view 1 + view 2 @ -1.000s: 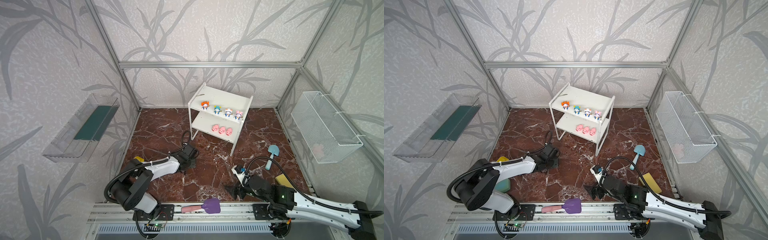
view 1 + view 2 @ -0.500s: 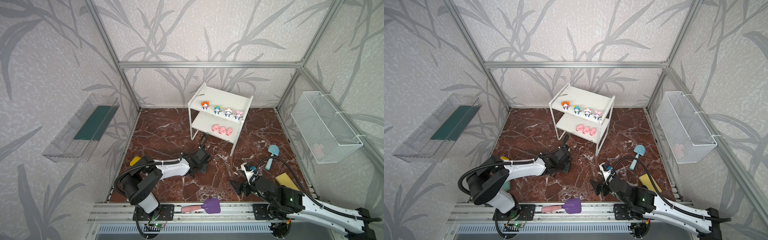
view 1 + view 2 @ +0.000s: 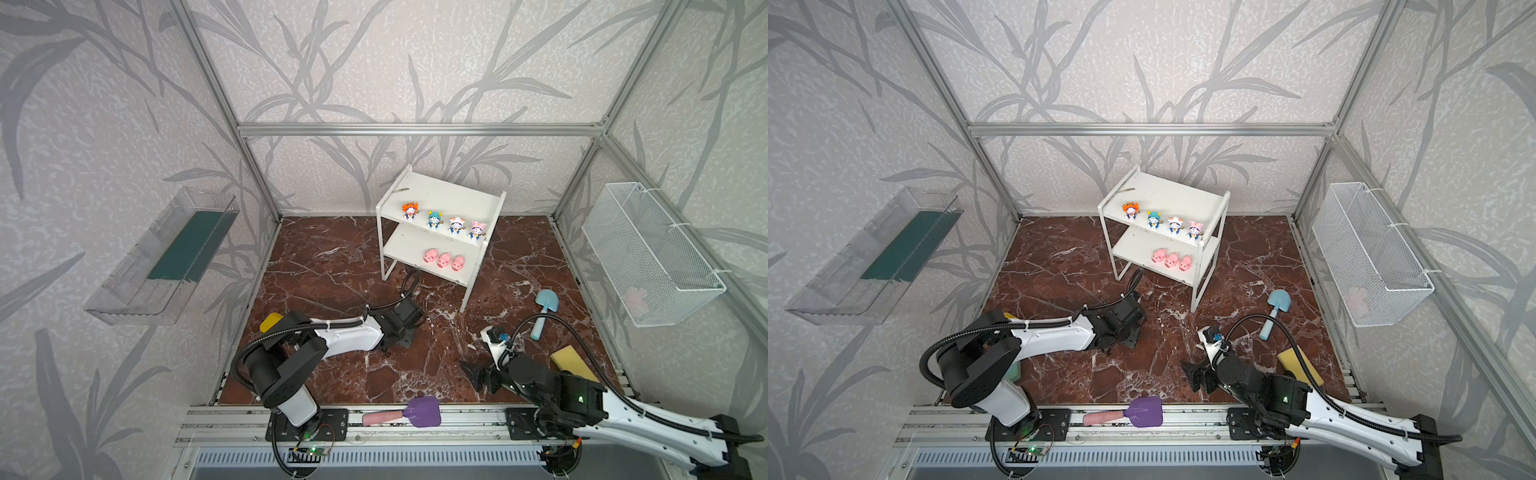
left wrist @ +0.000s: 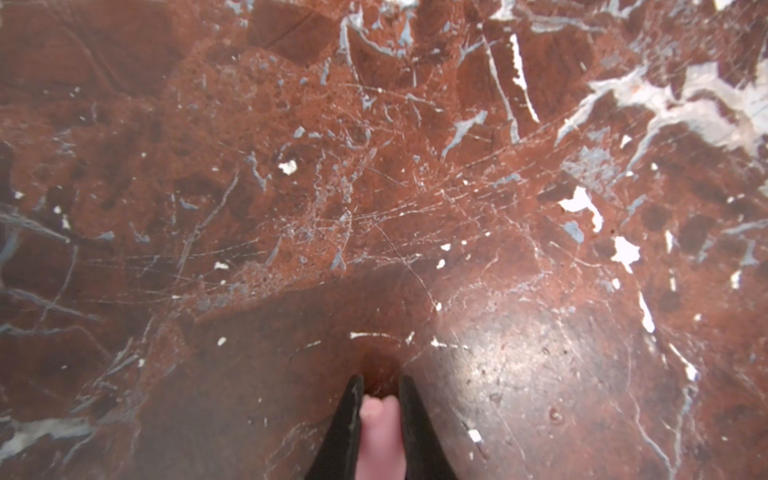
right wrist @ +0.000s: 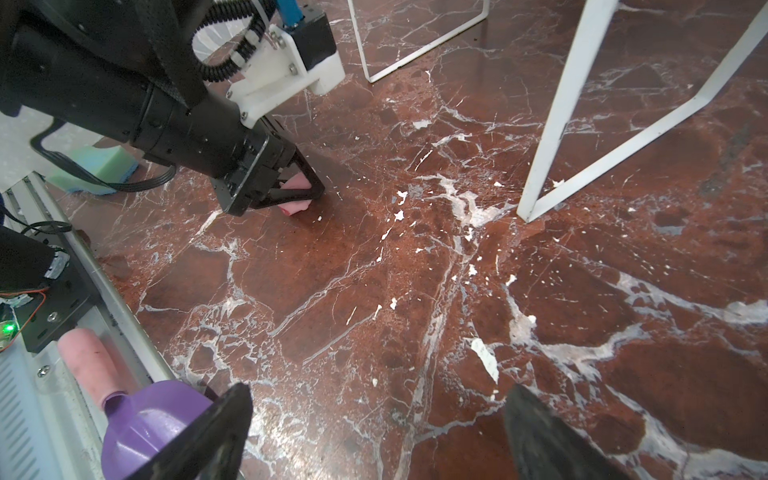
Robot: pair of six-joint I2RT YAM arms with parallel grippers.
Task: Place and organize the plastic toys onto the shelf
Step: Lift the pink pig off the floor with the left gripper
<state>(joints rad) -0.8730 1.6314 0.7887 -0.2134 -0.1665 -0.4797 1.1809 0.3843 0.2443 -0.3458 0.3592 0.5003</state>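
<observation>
The left end effector (image 4: 380,380) is shut tight on one small pink pig (image 4: 380,436) (its pink back pokes out between the black fingers), low over the brown counter (image 3: 332,266), at 7 o'clock from the white shelf (image 3: 440,195). The shelf stands at 12 o'clock, with four figurines (image 3: 456,224) on top and three pigs (image 3: 444,260) below. The right end effector (image 5: 378,390) is wide open and holds nothing, at 5 o'clock

Both top views look steeply down from the front, sharing the surface (image 3: 332,266) and shelf (image 3: 449,195). The left wrist view faces the surface, seemingly very close; the right wrist view skims it.
</observation>
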